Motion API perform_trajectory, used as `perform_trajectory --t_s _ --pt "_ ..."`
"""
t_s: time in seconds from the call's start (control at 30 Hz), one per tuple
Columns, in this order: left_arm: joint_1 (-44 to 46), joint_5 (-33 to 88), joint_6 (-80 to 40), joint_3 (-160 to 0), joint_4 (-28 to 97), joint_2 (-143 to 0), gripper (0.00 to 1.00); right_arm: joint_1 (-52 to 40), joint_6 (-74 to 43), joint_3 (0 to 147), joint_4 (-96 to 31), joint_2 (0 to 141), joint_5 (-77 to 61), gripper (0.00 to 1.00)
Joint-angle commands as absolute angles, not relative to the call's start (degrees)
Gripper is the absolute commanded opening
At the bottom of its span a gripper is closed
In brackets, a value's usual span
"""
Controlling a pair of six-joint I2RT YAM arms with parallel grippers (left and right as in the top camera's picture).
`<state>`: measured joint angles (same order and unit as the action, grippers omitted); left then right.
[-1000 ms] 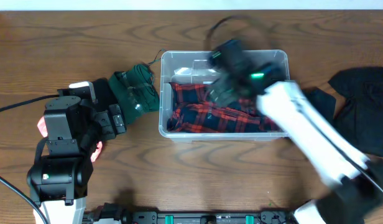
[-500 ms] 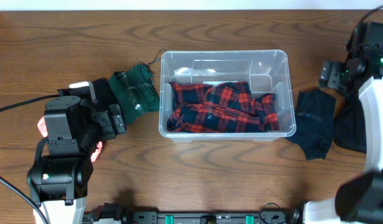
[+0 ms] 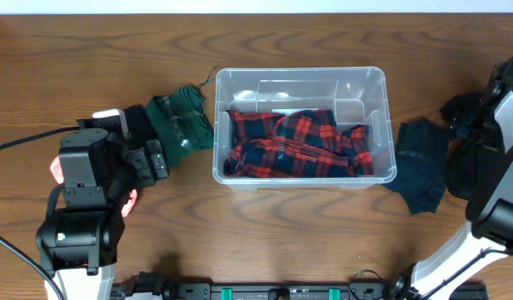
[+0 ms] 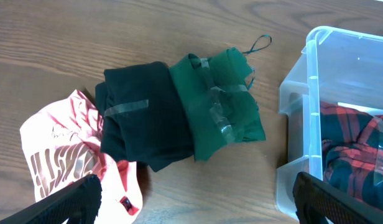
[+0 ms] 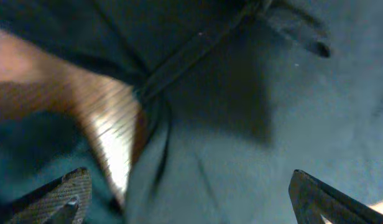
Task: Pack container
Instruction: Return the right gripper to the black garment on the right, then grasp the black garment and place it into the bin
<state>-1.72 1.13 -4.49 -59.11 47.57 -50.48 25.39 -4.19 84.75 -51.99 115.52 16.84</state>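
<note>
Nearest you, at the front left of the bench (image 3: 265, 242), your left claw (image 4: 191, 202) hangs with its fingers spread wide and nothing between them. Just beyond it lies a small heap: a pink printed garment (image 4: 58, 152), a folded black garment (image 4: 138, 118) touching it, and a green garment (image 4: 216, 102) overlapping the black one's right side (pale strips cross both). Further in, mid-bench, stands the container (image 3: 300, 73), upright and just beside the green garment. A red-and-black plaid garment (image 3: 298, 146) is bunched across its front half, while its far half shows mostly clear plastic. Right of it, a dark garment (image 3: 419, 162) lies flat against the container's right wall. At the far right edge your right claw (image 5: 191, 199) is over a black pile (image 3: 466, 167), its fingers apart. That view is blurred, so you cannot tell whether they touch the cloth.
</note>
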Motion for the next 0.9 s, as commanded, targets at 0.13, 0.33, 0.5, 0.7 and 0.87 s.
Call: perform_trajectory --t_s 0.13,0.33,0.5,0.7,0.87 --pt "-1.5 1.1 -5.0 -60.3 47.5 -50.5 0.98 27.4 -5.1 84.5 -49.9 121.3 17.8 0.97" --pt "-1.5 1.1 -5.0 -60.3 47.5 -50.5 0.98 27.6 -5.1 84.8 -49.5 121.3 17.8 0.14" --pt "-1.5 1.1 -5.0 -60.3 47.5 -50.5 0.98 27.2 -5.1 86.5 -52.1 117.3 16.1 0.01" --pt "-1.5 1.1 -5.0 -60.3 47.5 -50.5 0.98 23.8 -2.1 90.1 -54.0 103.3 9.1 0.01" --pt "-1.5 1.1 -5.0 -60.3 47.5 -50.5 0.98 15.4 1.6 90.6 -54.0 89.6 7.0 0.01"
